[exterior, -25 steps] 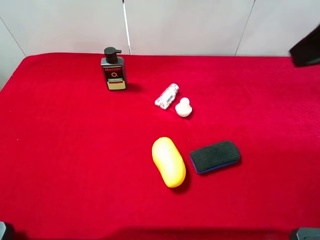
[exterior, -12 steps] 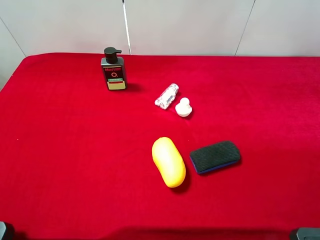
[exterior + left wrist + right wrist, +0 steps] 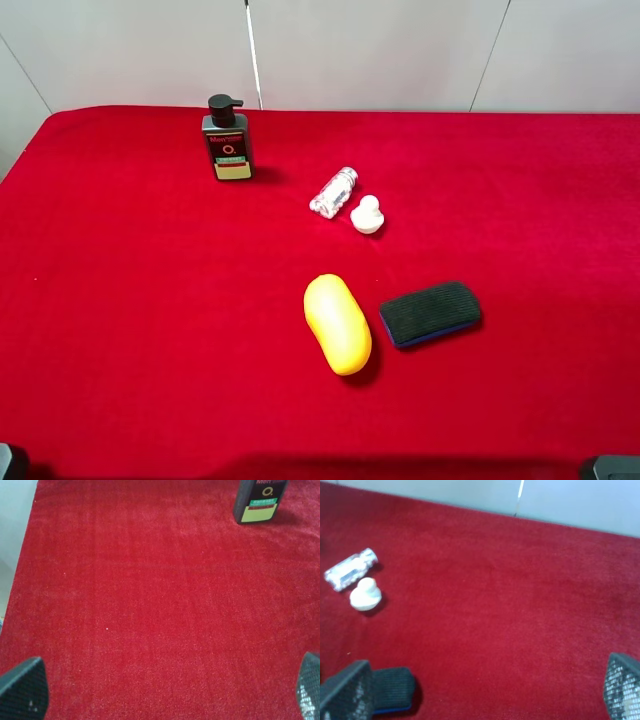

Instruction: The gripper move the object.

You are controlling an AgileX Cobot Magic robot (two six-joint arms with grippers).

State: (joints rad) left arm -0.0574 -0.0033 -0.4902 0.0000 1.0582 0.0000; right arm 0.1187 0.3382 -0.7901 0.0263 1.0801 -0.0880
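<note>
The yellow oval object [image 3: 337, 323] lies on the red cloth [image 3: 150, 300] in front of the middle, close beside the black blue-edged eraser [image 3: 431, 313]. Nothing touches it. It shows in neither wrist view. My left gripper [image 3: 165, 692] is open and empty over bare cloth, with only its two fingertips [image 3: 22, 690] showing. My right gripper [image 3: 482, 690] is open and empty, high above the table. In the high view only dark bits show in the bottom corners.
A dark pump bottle [image 3: 227, 140] stands at the back left and also shows in the left wrist view [image 3: 260, 500]. A small clear bottle [image 3: 334, 191] lies beside a white duck [image 3: 367, 215]; both show in the right wrist view, bottle [image 3: 350, 570] and duck [image 3: 365, 594].
A dark part of the right arm at the high view's upper right edge one second ago has left the view. The objects have not moved.
</note>
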